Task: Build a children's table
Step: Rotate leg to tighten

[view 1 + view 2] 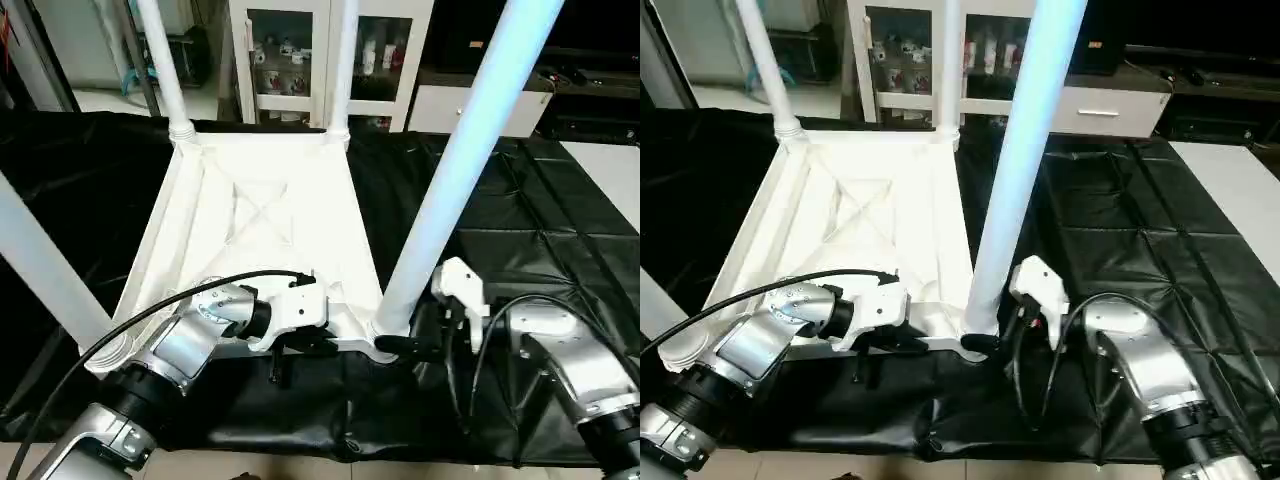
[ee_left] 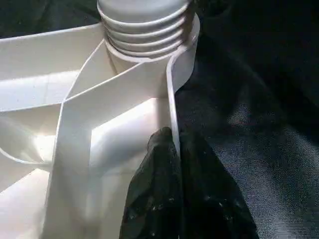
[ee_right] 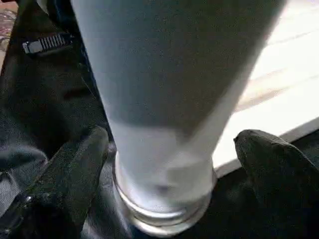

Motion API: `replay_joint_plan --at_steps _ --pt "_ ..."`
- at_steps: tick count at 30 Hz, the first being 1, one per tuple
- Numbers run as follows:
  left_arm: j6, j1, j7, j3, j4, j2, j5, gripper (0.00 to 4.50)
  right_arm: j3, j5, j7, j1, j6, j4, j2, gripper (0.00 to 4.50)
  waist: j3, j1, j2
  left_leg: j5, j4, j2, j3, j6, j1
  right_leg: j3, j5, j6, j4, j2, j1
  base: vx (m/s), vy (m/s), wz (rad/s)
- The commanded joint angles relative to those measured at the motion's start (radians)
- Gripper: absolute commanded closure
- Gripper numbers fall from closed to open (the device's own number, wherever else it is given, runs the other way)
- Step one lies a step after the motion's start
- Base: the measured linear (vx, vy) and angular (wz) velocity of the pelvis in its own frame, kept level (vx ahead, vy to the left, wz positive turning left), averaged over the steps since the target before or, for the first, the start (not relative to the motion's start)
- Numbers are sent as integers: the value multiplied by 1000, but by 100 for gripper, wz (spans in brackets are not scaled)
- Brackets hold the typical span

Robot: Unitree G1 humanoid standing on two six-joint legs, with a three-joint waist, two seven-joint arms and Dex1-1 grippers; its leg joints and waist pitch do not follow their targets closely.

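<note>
The children's table lies upside down on a black cloth: a white tabletop (image 1: 260,230) with its X-ribbed underside facing up. Tube legs stand in the far-left (image 1: 165,60), far-right (image 1: 342,60) and near-left (image 1: 45,270) corner sockets. The near-right leg (image 1: 460,160) leans slightly in its socket (image 1: 385,335). My left gripper (image 1: 300,345) is shut on the tabletop's thin near rim (image 2: 172,99), one black finger (image 2: 149,199) on each side of the wall. My right gripper (image 3: 169,144) is open around the base of the near-right leg (image 3: 164,89), and both fingers stand off it.
The black cloth (image 1: 540,230) covers the floor around the table and ends just in front of me. A glass-fronted white cabinet (image 1: 320,50) stands behind the far legs. A flat white board (image 1: 610,170) lies at the right edge. Black cables loop over both wrists.
</note>
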Motion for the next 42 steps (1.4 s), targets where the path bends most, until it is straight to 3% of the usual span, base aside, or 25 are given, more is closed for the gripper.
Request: replay_joint_plan --at_steps 1,19,28,30,33,34,36,37,40,41,42 --pt "-17 27 -45 -84 38 -16 12 450 10 -10 17 -17 -33 15 -3 35 -36 -12 -19 -189 -70 42 -15 46 7 34 -140 -217 -71 -49 24 0 0 0" --pt "-22 20 -44 -82 52 -10 31 450 31 -41 51 -29 -84 66 -8 174 -35 -11 -19 -201 -72 43 -15 46 7 34 -163 -214 -74 -49 24 0 0 0" --pt "-18 16 -31 -80 65 -9 42 450 24 -46 38 -31 -91 91 7 186 -35 -12 -20 -206 -72 43 -15 47 7 35 -172 -214 -75 -49 23 0 0 0" --pt "-1 14 -9 -70 72 -19 42 450 13 -63 -25 -35 -83 118 27 187 -33 -13 -21 -211 -73 42 -15 44 6 35 -190 -210 -76 -50 22 0 0 0" --pt "49 -2 77 -24 100 -71 26 450 -7 -118 -207 -42 -54 198 80 188 -26 -23 -21 -283 -84 42 -19 11 8 34 -321 -182 -89 -53 18 0 0 0" --pt "57 -9 104 -10 111 -89 20 450 -15 -123 -256 -39 -32 213 99 188 -23 -29 -20 -329 -87 40 -22 -7 13 33 -405 -163 -99 -54 11 0 0 0" --pt "62 -17 126 2 123 -106 15 450 -22 -122 -293 -35 -10 219 120 188 -22 -35 -23 -362 -91 39 -29 -22 13 31 -471 -138 -105 -57 13 -27 0 -2" --pt "66 -24 146 12 136 -122 10 450 -26 -122 -327 -28 4 220 141 188 -24 -48 -26 -384 -93 39 -34 -28 9 30 -501 -113 -109 -57 12 0 0 0" --pt "73 -81 283 40 234 -204 27 450 -48 -166 -583 -30 50 264 276 189 -24 -59 -26 -400 -91 35 -33 -34 14 31 -513 -108 -118 -55 -1 0 0 0" --pt "73 -81 283 40 234 -204 27 450 -48 -166 -583 -30 50 264 276 189 -24 -61 -24 -407 -91 34 -34 -38 16 31 -522 -106 -118 -55 -3 0 0 0" --pt "78 -98 321 47 259 -223 39 450 -64 -171 -663 -43 65 294 315 189 -28 -67 -26 -400 -95 36 -39 -38 10 29 -505 -103 -113 -57 6 0 0 0"
